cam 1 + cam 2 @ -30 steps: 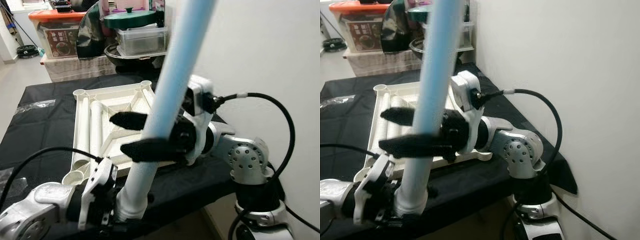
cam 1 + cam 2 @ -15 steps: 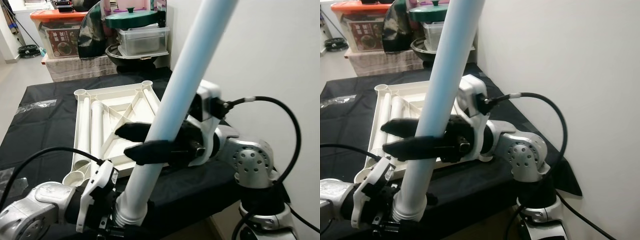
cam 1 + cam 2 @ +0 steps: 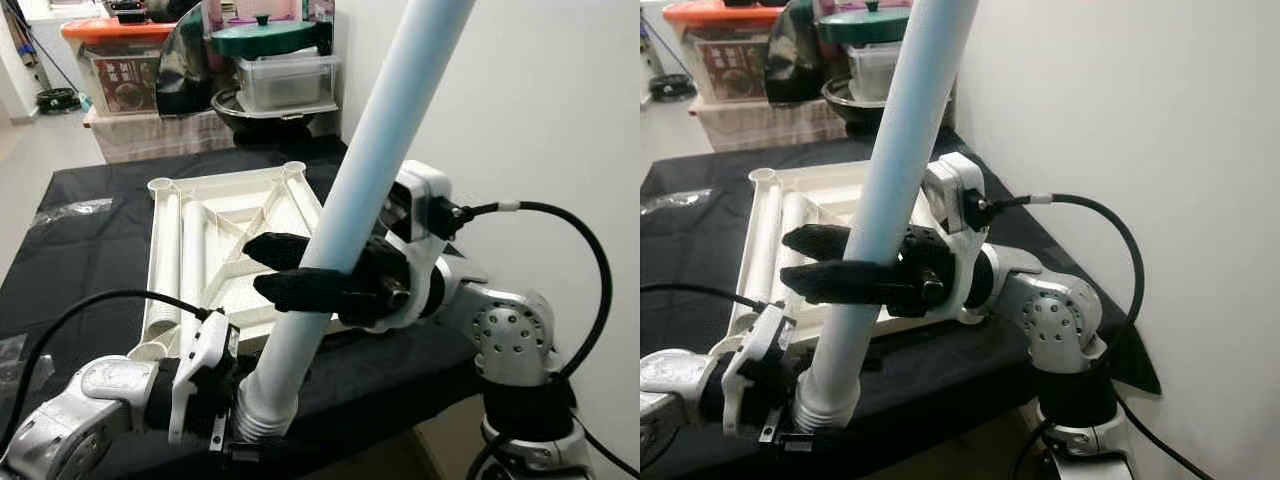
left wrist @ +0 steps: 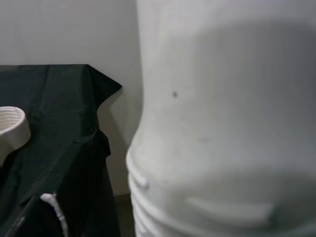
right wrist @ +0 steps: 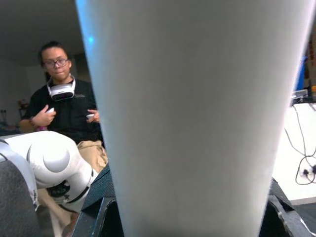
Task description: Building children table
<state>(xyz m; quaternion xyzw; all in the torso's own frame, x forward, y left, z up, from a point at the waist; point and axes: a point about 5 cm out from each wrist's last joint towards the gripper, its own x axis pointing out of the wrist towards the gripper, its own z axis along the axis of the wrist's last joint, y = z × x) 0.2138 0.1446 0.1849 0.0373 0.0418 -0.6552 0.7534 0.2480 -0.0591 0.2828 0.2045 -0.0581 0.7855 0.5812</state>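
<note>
A long white table leg (image 3: 385, 130) stands tilted in front of me, its top leaning right and its ribbed screw end (image 3: 262, 415) at the bottom. My right gripper (image 3: 255, 266) is shut on its middle, one black finger in front of the tube and one behind. My left gripper (image 3: 232, 440) is shut on the screw end, low at the table's front edge. The white tabletop (image 3: 235, 190) lies upside down on the black-covered table (image 3: 90, 260), with other white legs (image 3: 190, 260) lying in it. Both wrist views show the leg very close.
A white wall (image 3: 540, 100) runs close along the right. Behind the table stand storage boxes, a clear tub and a green-lidded pot (image 3: 270, 40). A person (image 5: 61, 108) wearing a headset sits facing me in the right wrist view.
The leg's top has swung further to the right. The right gripper has slid slightly lower and rightward along it, and the left gripper has shifted a little with the screw end.
</note>
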